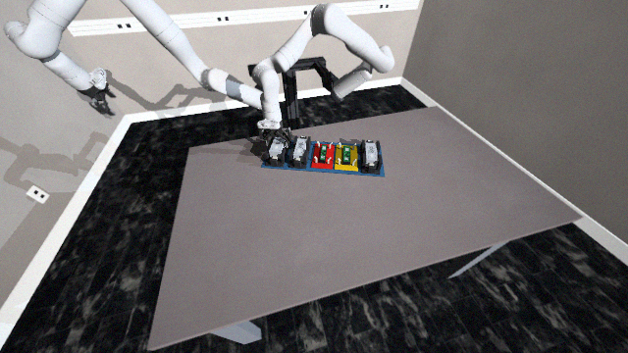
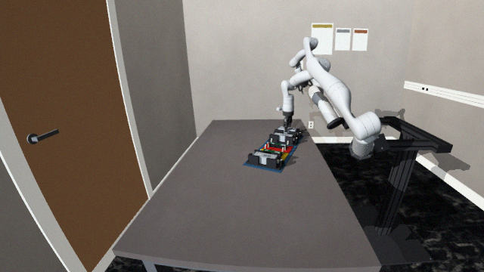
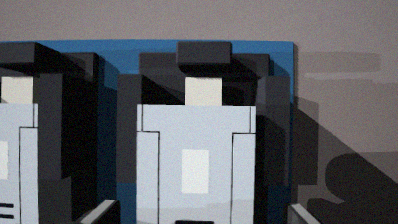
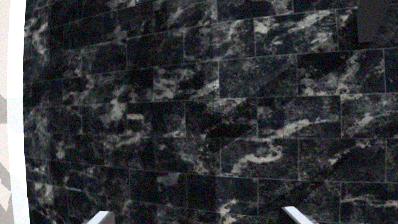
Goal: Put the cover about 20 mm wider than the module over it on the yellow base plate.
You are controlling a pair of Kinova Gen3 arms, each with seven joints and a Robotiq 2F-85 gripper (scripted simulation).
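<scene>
A silver cover [image 1: 277, 154] [image 3: 170, 125] sits in a black holder at one end of the blue board. A second cover [image 1: 300, 151] [image 3: 15, 120] sits beside it, and a third cover [image 1: 371, 154] [image 2: 266, 156] is at the opposite end. The yellow plate [image 1: 344, 167] bears a green module [image 1: 346, 154] between white posts, uncovered. My left gripper [image 1: 278, 139] [image 2: 287, 126] [image 3: 202, 204] is open and points down over the end cover, one fingertip on each side of it in the left wrist view; contact cannot be made out. My right gripper [image 1: 104, 104] [image 4: 192, 210] is open and empty, away from the table.
A red plate [image 1: 321, 166] with another green module [image 1: 323, 153] and white posts lies between the second cover and the yellow plate. The blue board [image 2: 265, 168] [image 3: 115, 49] lies on the grey table [image 1: 343, 221]. The right wrist view shows dark floor [image 4: 200, 115].
</scene>
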